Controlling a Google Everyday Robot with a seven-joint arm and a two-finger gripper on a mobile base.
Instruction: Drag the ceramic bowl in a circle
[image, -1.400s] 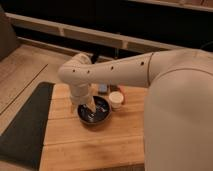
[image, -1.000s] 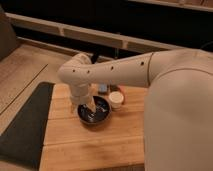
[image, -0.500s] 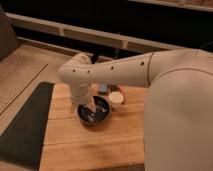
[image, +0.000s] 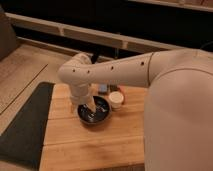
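Observation:
The ceramic bowl (image: 97, 114) is round, shallow and glossy dark, with pale flecks inside. It sits on the wooden table (image: 90, 145) near its middle. My gripper (image: 90, 110) hangs down from the white arm, well above the bowl. The small white cup (image: 116, 99) stands just right of the bowl, close to its rim.
A dark mat (image: 22, 125) lies along the table's left edge. A small dark object (image: 103, 88) stands behind the bowl. My white arm and body (image: 175, 110) fill the right side. A dark wall with pale ledges runs behind the table.

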